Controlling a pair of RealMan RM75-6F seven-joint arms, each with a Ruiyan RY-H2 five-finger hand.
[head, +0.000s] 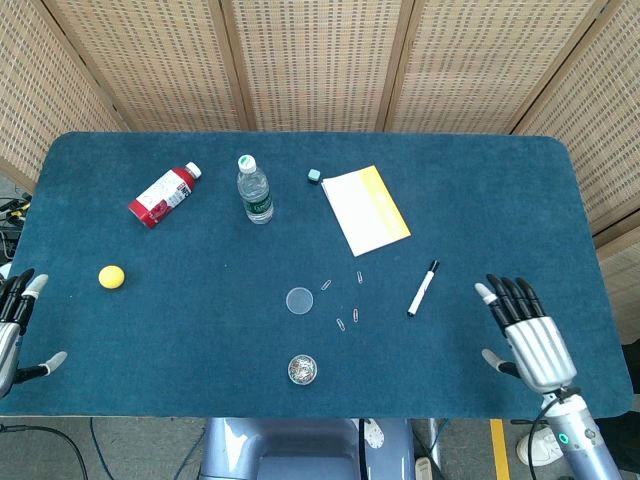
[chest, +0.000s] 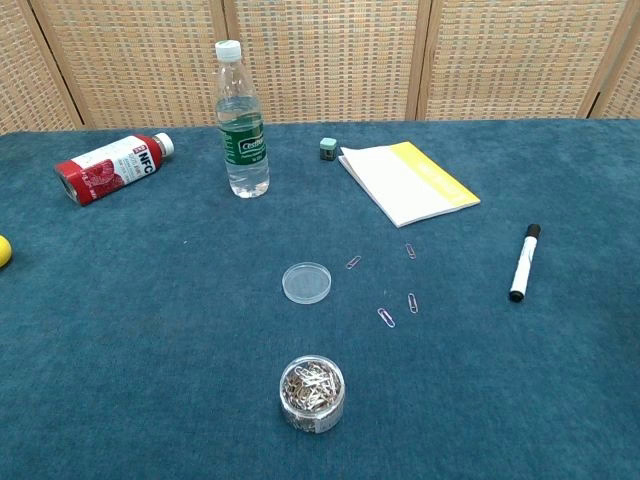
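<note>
Right now the right hand hovers over the near right part of the table, fingers spread apart, nothing in it. Nearest thing to it is the marker, lying flat w/ black cap pointing away from the robot, a bit to the hand's left and apart from it. The left hand sits at the table's near left edge, partly cut off in head view, fingers apart, holding nothing; the yellow ball is the closest thing, near but not touching. Neither hand shows in chest view.

Mid table: a clear round lid lies flat, w/ a small open jar of paper clips nearer the robot. A few loose paper clips are scattered btw the lid and the marker.

Farther back: a water bottle stands upright, a red bottle lies on its side to its left, and a white-and-yellow notebook lies flat to its right, w/ a small green cube just beside the notebook's far corner.
</note>
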